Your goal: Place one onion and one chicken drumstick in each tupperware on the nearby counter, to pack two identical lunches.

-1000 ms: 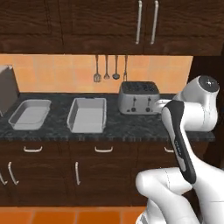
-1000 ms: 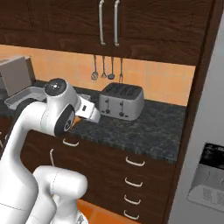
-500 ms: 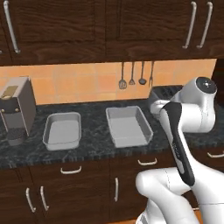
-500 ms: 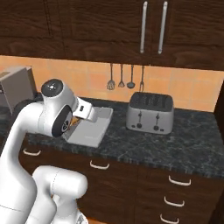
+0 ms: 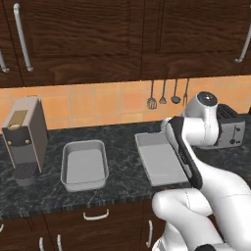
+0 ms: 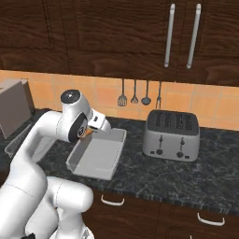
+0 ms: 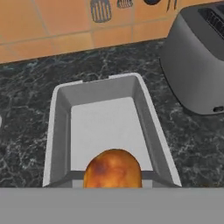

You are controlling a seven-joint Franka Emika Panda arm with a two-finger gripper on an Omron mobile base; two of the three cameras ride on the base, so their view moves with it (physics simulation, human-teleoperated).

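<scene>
My gripper [image 6: 88, 133] is shut on a chicken drumstick [image 7: 113, 170], an orange-brown lump low in the hand view; a sliver of the drumstick [image 6: 87, 134] also peeks out beside the hand. It hangs above the near end of an empty light-grey tupperware [image 7: 57, 131], which lies on the black marbled counter [image 5: 122, 139]. This tupperware [image 5: 159, 159] lies partly behind my arm, and a second empty tupperware [image 5: 84, 164] sits to its left. In the right base view the nearer tupperware [image 6: 99, 154] is just under the hand. The onion is out of view.
A dark grey toaster [image 6: 171, 135] stands right of the tupperware, close to its side in the hand view [image 7: 197, 57]. A coffee machine [image 5: 24, 137] stands at the counter's left. Utensils [image 6: 135, 93] hang on the orange tiled wall under dark upper cabinets.
The base has driven sideways, so both base views shifted: the tupperwares and toaster slid to the right in the pictures and a coffee machine came into view. The gripper stays shut on the drumstick.
</scene>
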